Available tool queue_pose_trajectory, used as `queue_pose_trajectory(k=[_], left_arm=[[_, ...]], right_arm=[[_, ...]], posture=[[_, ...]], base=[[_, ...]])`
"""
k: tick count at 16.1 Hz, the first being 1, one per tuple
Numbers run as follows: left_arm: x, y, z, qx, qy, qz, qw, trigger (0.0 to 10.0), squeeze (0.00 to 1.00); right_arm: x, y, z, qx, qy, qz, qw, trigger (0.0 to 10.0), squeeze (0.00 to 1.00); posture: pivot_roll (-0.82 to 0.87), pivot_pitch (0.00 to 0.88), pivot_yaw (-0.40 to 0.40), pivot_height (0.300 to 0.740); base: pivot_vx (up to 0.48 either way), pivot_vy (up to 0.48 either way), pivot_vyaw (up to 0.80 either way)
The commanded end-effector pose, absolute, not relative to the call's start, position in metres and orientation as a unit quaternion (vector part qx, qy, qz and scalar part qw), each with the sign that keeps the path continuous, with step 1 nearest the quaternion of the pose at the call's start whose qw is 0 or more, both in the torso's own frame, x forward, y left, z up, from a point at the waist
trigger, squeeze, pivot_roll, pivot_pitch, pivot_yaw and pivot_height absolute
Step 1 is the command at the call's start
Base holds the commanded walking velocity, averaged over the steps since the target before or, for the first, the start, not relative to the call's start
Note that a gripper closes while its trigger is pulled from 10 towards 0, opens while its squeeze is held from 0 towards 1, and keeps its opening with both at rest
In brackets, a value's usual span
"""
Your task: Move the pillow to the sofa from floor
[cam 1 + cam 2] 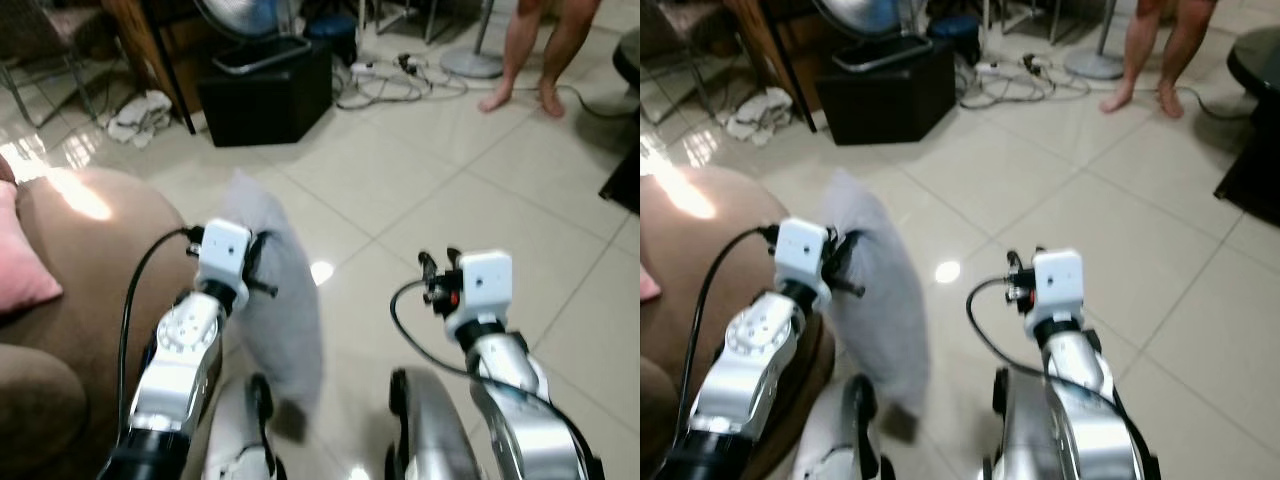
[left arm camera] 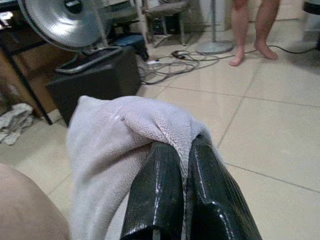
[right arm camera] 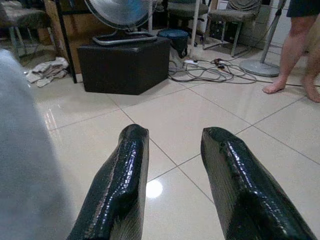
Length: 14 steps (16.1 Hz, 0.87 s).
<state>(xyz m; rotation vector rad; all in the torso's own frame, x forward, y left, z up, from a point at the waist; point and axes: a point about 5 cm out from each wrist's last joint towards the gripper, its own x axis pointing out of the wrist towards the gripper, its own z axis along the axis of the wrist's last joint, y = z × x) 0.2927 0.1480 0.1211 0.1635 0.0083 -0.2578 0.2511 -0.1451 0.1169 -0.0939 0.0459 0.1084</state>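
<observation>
In the left eye view, you are holding the pillow off the floor with the left gripper. The pillow is hanging with its long axis roughly vertical, its top end pointing up and away from the robot and its lower end drooping toward the robot's body. The sofa is lying just beside the pillow on the robot's left, with a pink cushion resting on it. Judge the lift as done; the carry across and the release onto the sofa are still remaining.

In the right eye view, the right gripper is hovering beside the pillow, apart from it and carrying nothing. A person's bare legs are standing well apart near a fan stand.

In the left wrist view, the two black fingers are pinching a fold of the grey-white fabric between them, nearly closed, and the fabric is draping over their tips.

In the right wrist view, the fingers are standing spread apart with bare tile between them; the pillow's edge is blurring past one side.
</observation>
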Motion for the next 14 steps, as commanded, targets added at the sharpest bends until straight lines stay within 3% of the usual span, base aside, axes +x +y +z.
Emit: queue_pose_trajectory(k=[1, 11, 14], left_arm=[[0.297, 0.148, 0.134, 0.081, -0.026, -0.123, 0.989, 10.0, 0.0], [0.3, 0.138, 0.132, 0.07, -0.023, -0.138, 0.988, 10.0, 0.0], [0.3, 0.14, 0.132, 0.069, -0.025, -0.131, 0.989, 10.0, 0.0]], right_arm=[[0.253, -0.146, 0.115, -0.051, 0.032, 0.047, 0.997, 10.0, 0.0], [0.256, -0.148, 0.115, -0.057, 0.035, 0.047, 0.997, 10.0, 0.0], [0.257, -0.147, 0.113, -0.064, 0.039, 0.053, 0.996, 10.0, 0.0]], posture=[[-0.08, 0.0, 0.053, 0.654], [-0.1, 0.0, 0.059, 0.739], [-0.09, 0.0, 0.05, 0.74]], base=[[0.0, 0.0, 0.0], [0.0, 0.0, 0.0], [0.0, 0.0, 0.0]])
